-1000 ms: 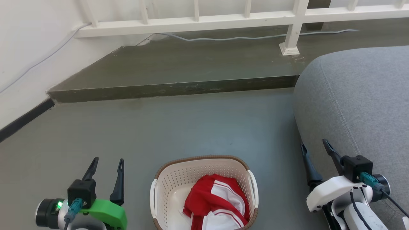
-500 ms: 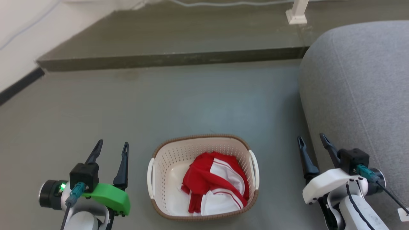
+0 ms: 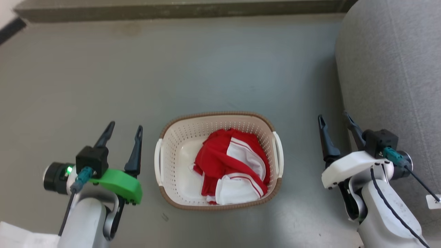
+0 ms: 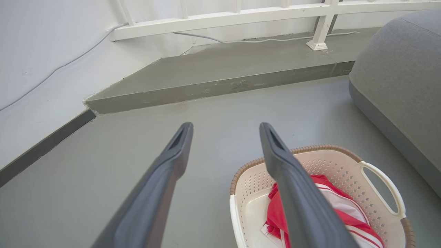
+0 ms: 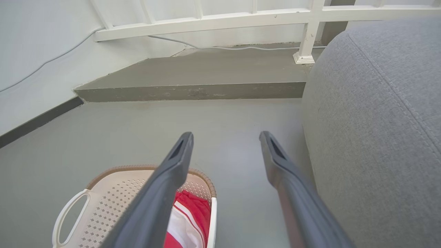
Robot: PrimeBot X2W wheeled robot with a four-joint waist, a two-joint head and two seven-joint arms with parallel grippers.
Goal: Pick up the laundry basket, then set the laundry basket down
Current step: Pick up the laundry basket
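Gray floor (image 3: 220,69) by a sofa (image 3: 396,69). On it, the laundry basket (image 3: 175,144) with red cloth (image 3: 220,162) inside. Either side, left end effector (image 3: 125,125) and right end effector (image 3: 333,116), both spread wide, holding nothing.

No writing, brand, number or sign can be read anywhere. A small white tag (image 3: 433,202) shows at the right edge of the head view, against the grey sofa (image 3: 396,69). Its face is too small to tell whether anything is printed on it. The red and white garment (image 3: 234,165) in the laundry basket (image 3: 220,114) shows stripes but no legible lettering.
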